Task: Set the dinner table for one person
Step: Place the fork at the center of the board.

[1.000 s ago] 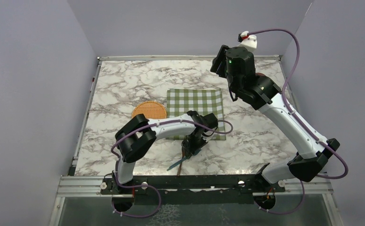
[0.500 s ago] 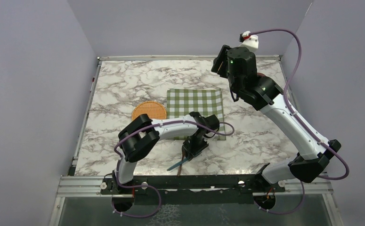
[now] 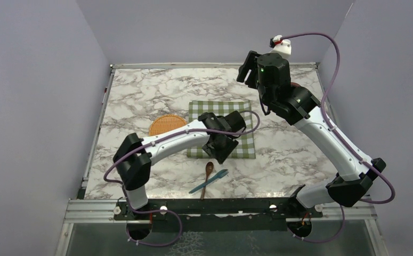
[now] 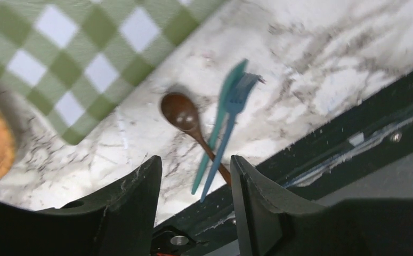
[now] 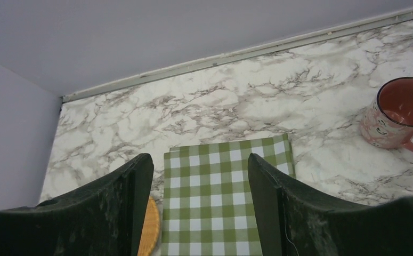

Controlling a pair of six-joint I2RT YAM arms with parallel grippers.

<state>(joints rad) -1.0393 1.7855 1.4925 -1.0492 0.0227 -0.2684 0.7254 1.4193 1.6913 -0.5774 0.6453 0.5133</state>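
Note:
The dinner table [image 3: 140, 96] is white marble with grey veins. A wooden spoon [image 3: 209, 169] and a teal fork [image 3: 218, 176] lie crossed with another teal utensil near its front edge. The left wrist view shows the spoon [image 4: 180, 112], the fork [image 4: 237, 101] and the marble [image 4: 310, 53] well below my left gripper [image 4: 196, 160], which is open and holds nothing. That left gripper [image 3: 223, 152] hovers over the near edge of the green-checked cloth [image 3: 223, 109]. My right gripper [image 3: 245, 69] is raised at the back, open and holding nothing [image 5: 200, 157], looking down on the cloth [image 5: 220, 192].
A round orange woven mat [image 3: 167, 124] lies left of the cloth, touching its edge. A pink mug [image 5: 398, 112] stands at the back right, mostly hidden behind the right arm in the top view. A metal frame [image 3: 220, 205] runs just beyond the utensils' handles.
My left gripper has opened, let go of the utensils, and moved up and back toward the cloth. The spoon and teal cutlery stay on the marble. The right jaws have widened slightly.

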